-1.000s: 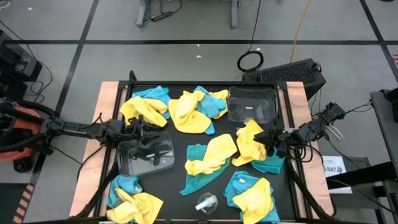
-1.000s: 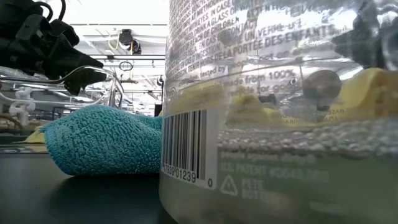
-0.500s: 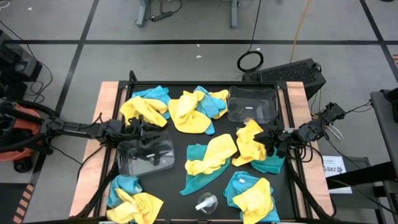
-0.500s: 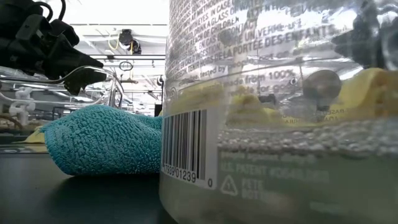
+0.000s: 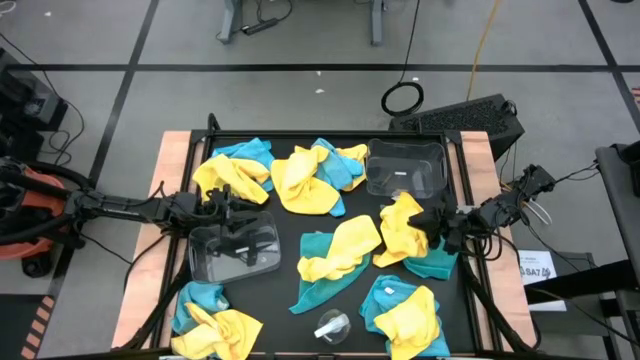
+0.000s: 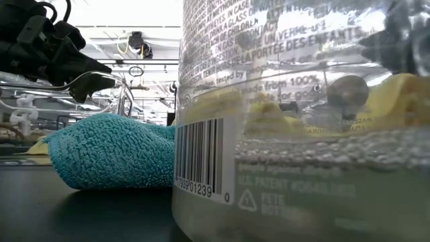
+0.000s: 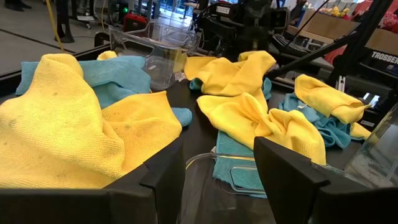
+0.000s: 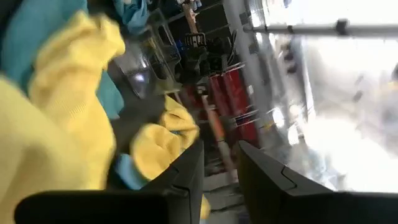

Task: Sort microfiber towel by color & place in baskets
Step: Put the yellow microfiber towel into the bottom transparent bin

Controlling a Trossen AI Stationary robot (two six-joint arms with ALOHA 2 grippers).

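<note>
My left gripper [image 5: 243,232], fingers apart, hovers over the near clear rectangular plastic basket [image 5: 205,262], which is empty. My right gripper [image 5: 422,222], fingers apart with nothing between them, is held level, well above the microfiber towels [image 5: 400,230]. Yellow and teal towels lie scattered; the far clear basket [image 5: 405,168] is empty too. Sorting hasn't started, I judge; next I must close on a towel.

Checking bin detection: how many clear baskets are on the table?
2. One basket sits at the far right of the table, empty. The other basket sits at the left, under the left gripper. The small clear bottle isn't counted.
</note>
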